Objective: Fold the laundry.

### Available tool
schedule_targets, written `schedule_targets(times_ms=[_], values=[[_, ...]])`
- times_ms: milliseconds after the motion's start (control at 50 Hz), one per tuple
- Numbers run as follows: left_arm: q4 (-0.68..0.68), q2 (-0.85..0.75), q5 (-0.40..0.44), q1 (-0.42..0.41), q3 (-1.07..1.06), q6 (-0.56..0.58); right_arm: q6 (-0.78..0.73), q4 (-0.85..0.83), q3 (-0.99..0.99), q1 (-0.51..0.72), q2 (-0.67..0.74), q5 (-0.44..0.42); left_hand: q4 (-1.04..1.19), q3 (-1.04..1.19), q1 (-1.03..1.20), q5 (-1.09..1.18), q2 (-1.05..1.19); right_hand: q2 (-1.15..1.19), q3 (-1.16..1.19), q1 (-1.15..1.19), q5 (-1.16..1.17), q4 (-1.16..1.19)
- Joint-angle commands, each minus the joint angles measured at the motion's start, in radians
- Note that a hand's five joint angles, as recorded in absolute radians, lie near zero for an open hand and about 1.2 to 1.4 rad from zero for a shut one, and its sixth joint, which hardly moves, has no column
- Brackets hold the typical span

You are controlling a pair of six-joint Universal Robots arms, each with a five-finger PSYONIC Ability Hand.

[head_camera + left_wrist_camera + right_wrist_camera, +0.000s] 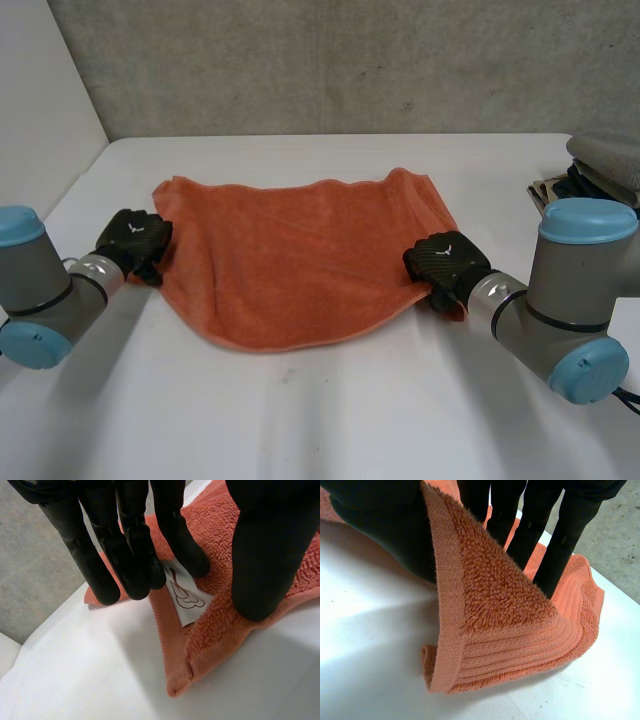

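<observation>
An orange towel (pixel 300 260) lies spread on the white table (pixel 320 420), its near edge sagging in a curve. My left hand (pixel 132 240) is at the towel's left edge. In the left wrist view its straight fingers (pixel 135 555) touch down by a white label (pixel 186 599) near a corner of the towel (pixel 225 630), and its thumb (pixel 265 555) presses on the cloth beside them. My right hand (pixel 447 265) is at the towel's right edge. There the towel's corner (pixel 495 610) is raised off the table, pinched between the thumb (pixel 385 530) and the fingers (pixel 555 540).
A pile of grey and dark cloths (pixel 600 165) sits at the table's far right edge. A grey wall (pixel 350 60) runs behind the table, and a white wall stands along its left side.
</observation>
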Motion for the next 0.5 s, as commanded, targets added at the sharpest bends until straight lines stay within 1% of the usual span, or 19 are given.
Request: schedule_targets(times_ms=[20,120,160,180,200,280,420,480,500], values=[[0.003,0.007,-0.022,0.002,0.005,-0.022,-0.003,-0.002,0.0,-0.001,0.001,0.0,0.205,0.214,0.219,0.709,0.208,0.216,0.202,0.287,0.189,0.196],[0.001,0.018,-0.039,0.004,-0.003,-0.037,-0.003,0.0,-0.003,-0.001,0.002,0.0,0.205,0.214,0.219,0.709,0.208,0.216,0.202,0.287,0.189,0.196],[-0.005,0.021,-0.039,0.004,-0.009,-0.037,-0.003,0.0,-0.003,0.001,0.002,0.0,-0.09,-0.08,-0.075,0.414,-0.086,0.216,0.202,0.287,0.189,0.196],[-0.007,0.023,-0.039,0.004,-0.014,-0.037,-0.003,0.0,-0.003,0.001,0.002,0.0,-0.199,-0.19,-0.184,0.305,-0.195,0.216,0.202,0.287,0.189,0.196],[-0.008,0.027,-0.039,0.006,-0.024,-0.037,-0.003,0.001,-0.005,0.001,0.001,0.0,-0.258,-0.249,-0.244,0.246,-0.255,0.216,0.202,0.287,0.189,0.196],[-0.002,0.035,-0.038,0.01,-0.043,-0.029,-0.003,0.001,-0.003,0.001,0.002,0.0,-0.335,-0.325,-0.32,0.169,-0.331,0.216,0.202,0.287,0.189,0.196],[-0.004,0.03,-0.022,0.018,-0.043,-0.017,-0.003,0.001,-0.003,0.005,0.004,0.0,-0.332,-0.323,-0.318,0.172,-0.329,0.216,0.202,0.287,0.189,0.196],[-0.001,0.023,-0.022,0.016,-0.037,-0.017,-0.005,0.001,-0.003,0.005,0.004,0.0,-0.285,-0.276,-0.271,0.219,-0.282,0.216,0.202,0.287,0.189,0.196],[0.001,0.014,-0.021,0.016,-0.031,-0.017,-0.005,0.001,-0.003,0.005,0.004,0.0,-0.233,-0.223,-0.218,0.271,-0.229,0.216,0.202,0.287,0.189,0.196]])
